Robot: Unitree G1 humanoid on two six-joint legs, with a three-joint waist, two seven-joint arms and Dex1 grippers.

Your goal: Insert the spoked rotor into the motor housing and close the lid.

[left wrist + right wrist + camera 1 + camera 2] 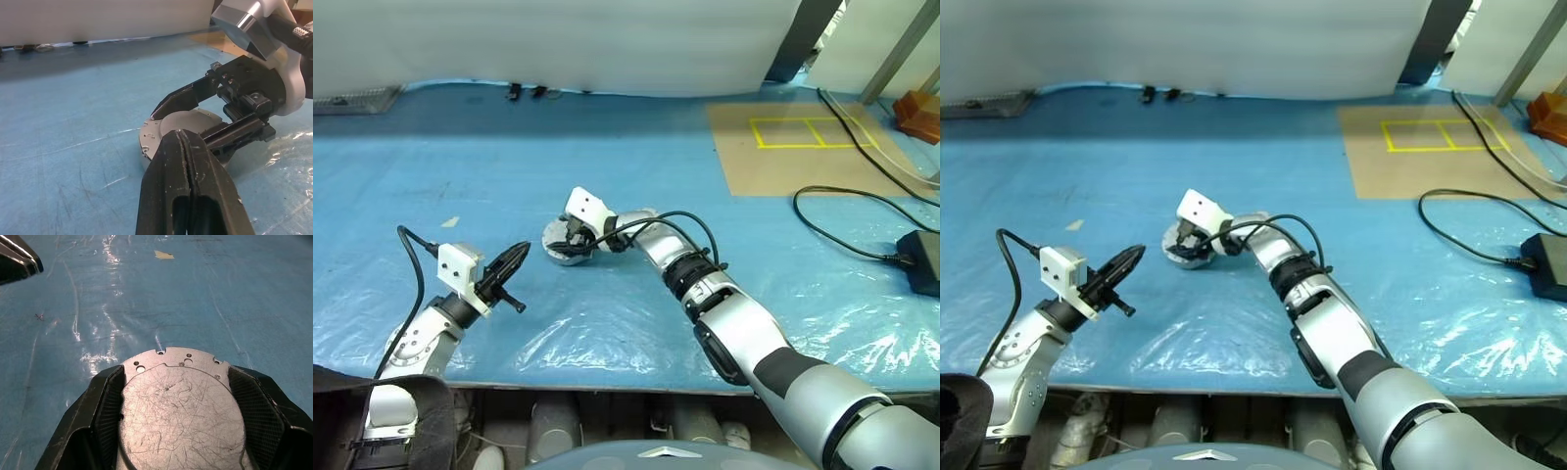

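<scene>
The motor housing (558,253) lies on the blue sheet in the middle of the table, a flat scratched silver lid (181,416) covering its top. My right gripper (176,372) reaches in from the right, and its black fingers (105,406) press against opposite sides of the round casing. The left wrist view shows the same grip on the housing (188,120) from the side. My left gripper (519,255) hovers a short way to the left of the housing, pointing at it, shut and empty. The spoked rotor is hidden.
A brown board (803,147) marked with yellow tape lies at the back right. Black cables (842,230) run to a black box (922,259) at the right edge. A small tape scrap (450,221) lies on the sheet to the left. The table's front edge (607,382) is close.
</scene>
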